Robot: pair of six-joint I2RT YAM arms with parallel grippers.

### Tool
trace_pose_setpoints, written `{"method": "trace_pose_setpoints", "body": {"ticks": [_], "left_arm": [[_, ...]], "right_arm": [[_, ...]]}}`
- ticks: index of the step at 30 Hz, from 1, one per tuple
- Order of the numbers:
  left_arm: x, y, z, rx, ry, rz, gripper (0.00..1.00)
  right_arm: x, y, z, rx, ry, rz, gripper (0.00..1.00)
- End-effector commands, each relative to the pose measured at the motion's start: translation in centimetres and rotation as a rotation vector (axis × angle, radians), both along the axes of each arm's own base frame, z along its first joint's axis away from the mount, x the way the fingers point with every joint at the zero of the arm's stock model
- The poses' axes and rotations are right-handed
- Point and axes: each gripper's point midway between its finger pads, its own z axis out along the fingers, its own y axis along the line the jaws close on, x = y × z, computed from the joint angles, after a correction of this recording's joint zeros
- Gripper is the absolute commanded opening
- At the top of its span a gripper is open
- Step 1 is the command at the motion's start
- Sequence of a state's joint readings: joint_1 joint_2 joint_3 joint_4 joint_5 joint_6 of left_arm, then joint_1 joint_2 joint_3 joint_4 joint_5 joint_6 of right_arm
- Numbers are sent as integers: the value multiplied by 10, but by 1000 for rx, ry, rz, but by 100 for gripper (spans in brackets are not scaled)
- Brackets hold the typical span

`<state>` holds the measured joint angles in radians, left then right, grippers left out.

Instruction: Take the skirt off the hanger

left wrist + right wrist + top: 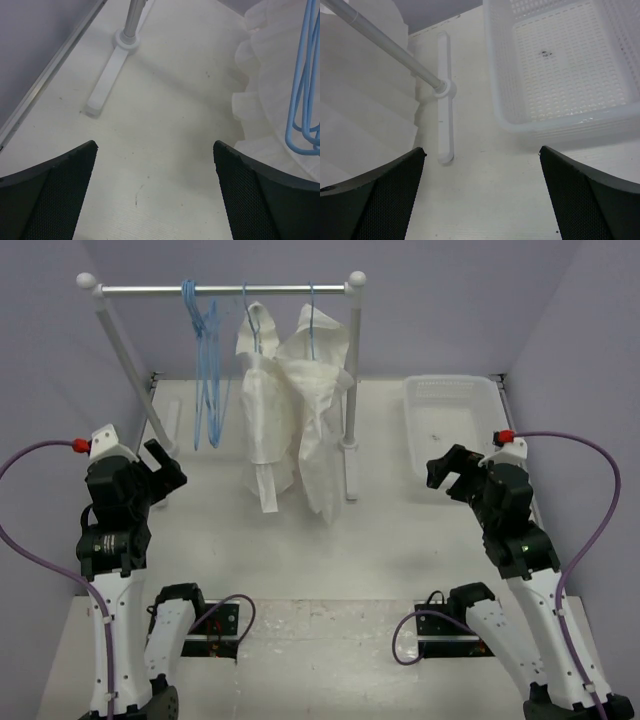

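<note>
Skirt (322,410) fabric, plain and white, hung as the right-hand one of two pale garments on a rack set toward the far edge of the table (300,560). It was carried on a thin light-blue hanger (312,320) hooked over the rail (225,287). Its long axis ran straight down, and the hem ended close above the table top; whether it touched could not be told. Just beside it on its left hung the ruffled garment (262,410), whose tiers showed clearly in the left wrist view, and left of that a cluster of spare hangers (207,360). The rack's right post (351,390) stood just beside the skirt's right edge, with a white basket (450,390) at the far right corner of the table. The right gripper (452,475) hovered near the right edge with its jaws wide apart and nothing between them, the skirt lying ahead and to its left, past the post. The left gripper (160,468), equally spread and empty, hung near the left edge, with the spare hangers and the ruffled garment between it and the skirt. By my reading the right arm was the nearer and had the cleaner line, though the post would crowd any reach from that side. Nothing of the removal appeared to have begun.
</note>
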<state>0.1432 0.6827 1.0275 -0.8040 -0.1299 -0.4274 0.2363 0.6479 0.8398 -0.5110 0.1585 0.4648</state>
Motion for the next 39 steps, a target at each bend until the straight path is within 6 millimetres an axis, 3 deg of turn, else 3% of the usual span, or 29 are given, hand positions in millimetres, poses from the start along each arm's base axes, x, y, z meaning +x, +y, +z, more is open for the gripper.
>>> {"method": "trace_pose_setpoints", "body": {"ticks": [1, 6, 12, 13, 15, 16, 17, 19, 21, 25, 29, 31, 32, 33, 34, 35, 36, 39], "left_arm": [[-4, -7, 5, -12, -5, -29, 100], [-7, -13, 21, -18, -54, -60, 100], [1, -34, 78, -22, -172, -194, 100], [2, -37, 102, -14, -231, -213, 100], [10, -44, 126, 10, -281, -270, 100], [14, -44, 156, 24, -346, -275, 100], [16, -46, 170, 31, -375, -291, 100], [22, -69, 204, 20, -448, -428, 100], [22, -97, 225, -8, -517, -599, 100], [48, -97, 235, -56, -536, -599, 100], [63, -123, 256, -115, -597, -718, 100], [70, -149, 258, -132, -598, -776, 100], [85, -154, 256, -127, -587, -746, 100], [82, -188, 253, -141, -575, -823, 100], [85, -204, 250, -119, -567, -841, 100], [104, -214, 243, -94, -530, -790, 100], [96, -248, 239, -88, -509, -851, 100], [118, -264, 230, -14, -468, -774, 100]], "right_arm": [[1, 0, 0, 26, -9, -12, 99], [-1, 1, 4, 43, -65, -6, 99], [0, 5, 8, 51, -85, 15, 99], [1, 6, 7, 47, -79, 19, 99], [1, 6, 9, 55, -78, 17, 99], [1, 7, 9, 57, -81, 20, 99], [2, 7, 9, 60, -86, 21, 99], [3, 9, 10, 62, -92, 30, 99], [3, 9, 10, 65, -92, 28, 99], [4, 8, 13, 60, -106, 24, 99], [5, 8, 18, 60, -118, 24, 99], [6, 7, 18, 59, -119, 19, 99], [7, 6, 18, 56, -119, 15, 99], [6, 5, 18, 53, -120, 11, 99], [7, 4, 17, 53, -115, 5, 99], [7, 3, 17, 50, -115, -2, 99], [6, 2, 17, 48, -114, -8, 99], [4, -2, 17, 41, -115, -27, 99]]}}
